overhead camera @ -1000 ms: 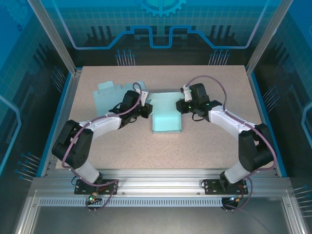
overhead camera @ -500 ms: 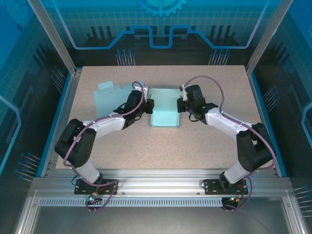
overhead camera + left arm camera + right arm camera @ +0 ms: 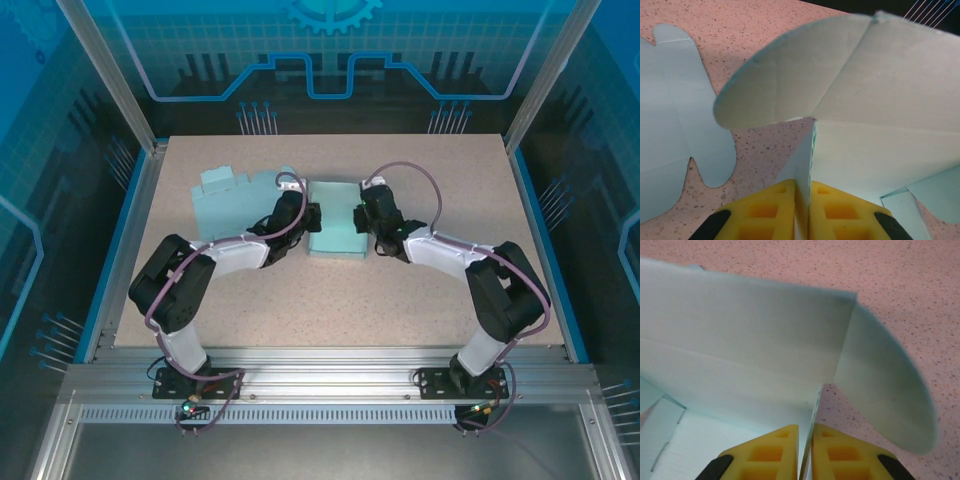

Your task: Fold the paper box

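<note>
Top external view: the box [image 3: 336, 234] sat in the middle of the table [image 3: 450, 290], a little toward the far side, and both arms had it bracketed. The left gripper [image 3: 313, 218] was on the left wall and the right gripper [image 3: 361, 216] on the right wall, facing each other across the card.

In the left wrist view the jaws were pressed together on the thin top edge of an upright side wall, with the card sandwiched between them and no gap showing. The right wrist view showed the same thing mirrored, jaws clamped on the opposite wall.

That matched pinch looked deliberate. Holding each wall by its top edge stands it square to the base, and a grip on both sides stops the light box from sliding off across the table.

The left flap [image 3: 785, 85] and the right flap [image 3: 885, 395], both rounded, fanned loose off the ends of the walls. They were ungripped, likely so they could be tucked in once the walls were set. By my read the fold was partway done, with the walls up and the ends open.

A flat sheet [image 3: 228, 198] lay just left of the box, beyond the left arm and out of the working space.
</note>
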